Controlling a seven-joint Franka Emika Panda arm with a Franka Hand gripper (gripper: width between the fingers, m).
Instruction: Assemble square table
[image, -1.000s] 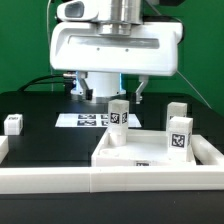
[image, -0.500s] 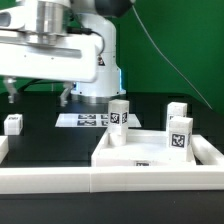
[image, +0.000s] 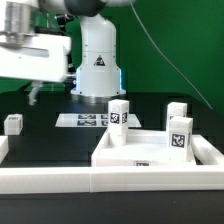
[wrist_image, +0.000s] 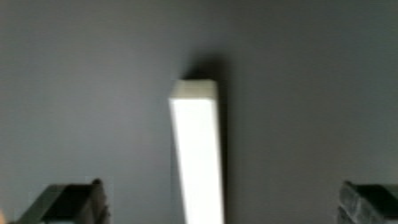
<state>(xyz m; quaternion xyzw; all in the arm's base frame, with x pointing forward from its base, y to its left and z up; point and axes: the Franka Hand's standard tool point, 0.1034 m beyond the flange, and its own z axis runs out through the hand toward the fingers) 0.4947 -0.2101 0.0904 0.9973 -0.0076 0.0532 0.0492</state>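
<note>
The border wall (image: 110, 180) is lying nearest. Behind it the square table (image: 150, 150) is resting on the black surface, three legs (image: 119, 113) standing upright on it. The gripper (image: 35, 92) is hovering spread and empty toward the exterior view's left.

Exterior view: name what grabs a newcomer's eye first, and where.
The square table sits front and centre, white against the black surface, with tagged legs upright on it. The gripper hangs open at the exterior view's far left, holding nothing. One lone leg lies near the left edge.
</note>
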